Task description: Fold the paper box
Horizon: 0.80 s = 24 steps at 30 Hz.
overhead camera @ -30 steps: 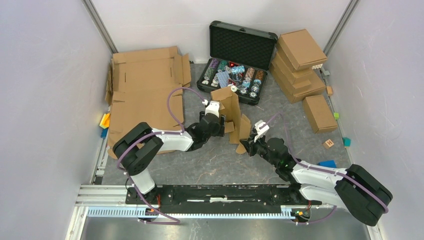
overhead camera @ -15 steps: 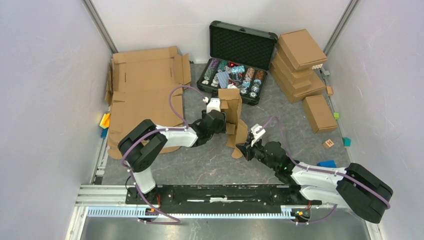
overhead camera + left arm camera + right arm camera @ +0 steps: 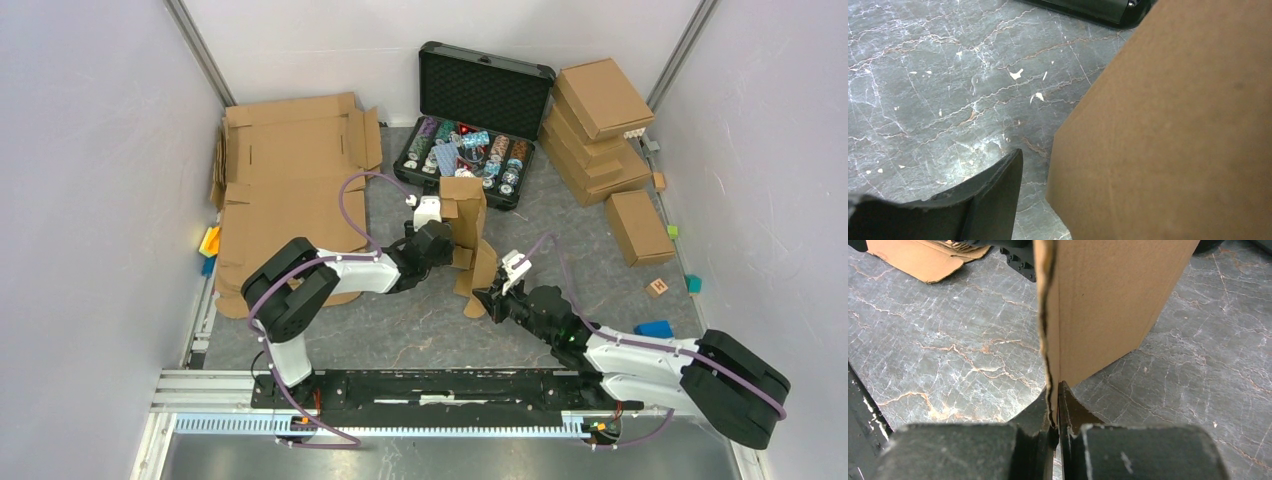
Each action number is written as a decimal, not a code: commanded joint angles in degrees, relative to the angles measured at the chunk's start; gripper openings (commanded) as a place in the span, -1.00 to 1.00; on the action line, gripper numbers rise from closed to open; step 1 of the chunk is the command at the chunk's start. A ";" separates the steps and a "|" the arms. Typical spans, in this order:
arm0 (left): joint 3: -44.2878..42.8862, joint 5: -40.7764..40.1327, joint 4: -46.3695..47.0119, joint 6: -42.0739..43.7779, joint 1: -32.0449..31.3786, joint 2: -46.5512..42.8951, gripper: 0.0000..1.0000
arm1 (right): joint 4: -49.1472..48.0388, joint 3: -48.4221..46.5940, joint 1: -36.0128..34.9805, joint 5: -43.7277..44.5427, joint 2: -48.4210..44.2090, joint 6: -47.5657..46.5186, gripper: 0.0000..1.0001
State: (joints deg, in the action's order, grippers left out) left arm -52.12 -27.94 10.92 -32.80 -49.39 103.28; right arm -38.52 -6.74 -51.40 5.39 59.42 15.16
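Midway, by the look of it: the paper box point(image 3: 466, 225) stands half-formed on the marbled desk point(image 3: 400, 330), just in front of the open poker-chip case point(image 3: 487, 92). The right tool point(image 3: 1055, 392) is pinched tight on a lower flap's edge; the left tool point(image 3: 443, 242) sits at the upright panel (one finger shows, the other is hidden, so I cannot tell its grip). Next, probably, that flap must swing inward while the panel is braced
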 commanded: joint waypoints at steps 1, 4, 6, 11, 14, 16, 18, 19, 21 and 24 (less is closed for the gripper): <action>2.68 1.89 -8.88 -0.80 -0.67 4.06 0.29 | 1.12 0.84 -0.46 1.94 -2.68 -0.38 -0.81; 3.58 1.75 -9.42 -0.63 -0.78 3.85 0.32 | 2.08 1.02 -0.46 2.60 -3.49 -0.44 -0.81; 3.35 1.58 -10.53 -0.46 -0.87 4.18 0.34 | 2.29 0.94 -0.41 2.79 -3.48 -0.53 -0.80; 1.76 -1.25 -15.81 -1.31 -1.62 6.53 0.32 | 2.66 0.68 -0.42 3.14 -3.06 -0.61 -0.75; 3.28 -2.11 -13.13 -1.40 -2.76 6.15 0.34 | 3.08 0.54 -0.46 3.46 -3.13 -0.62 -0.72; 6.47 -1.31 -7.78 -0.47 -3.60 3.91 0.40 | 3.15 0.51 -0.46 3.49 -3.28 -0.68 -0.72; 8.08 0.25 -3.88 1.23 -3.56 2.12 0.41 | 3.35 0.33 -0.46 3.50 -3.30 -0.83 -0.71; 7.51 0.34 -4.23 2.15 -3.56 1.85 0.41 | 3.52 0.28 -0.46 3.54 -3.33 -0.83 -0.71; 5.90 0.09 -6.75 3.05 -3.60 1.85 0.41 | 3.72 0.15 -0.46 3.52 -3.58 -0.86 -0.71; 6.74 0.49 -5.88 3.56 -3.57 -0.44 0.50 | 4.24 -0.18 -0.46 3.69 -3.88 -1.14 -0.71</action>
State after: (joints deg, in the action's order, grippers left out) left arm -47.97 -32.38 14.83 -32.88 -52.25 102.80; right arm -34.00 -6.15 -51.55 7.88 56.64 14.90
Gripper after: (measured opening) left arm 0.724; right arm 0.145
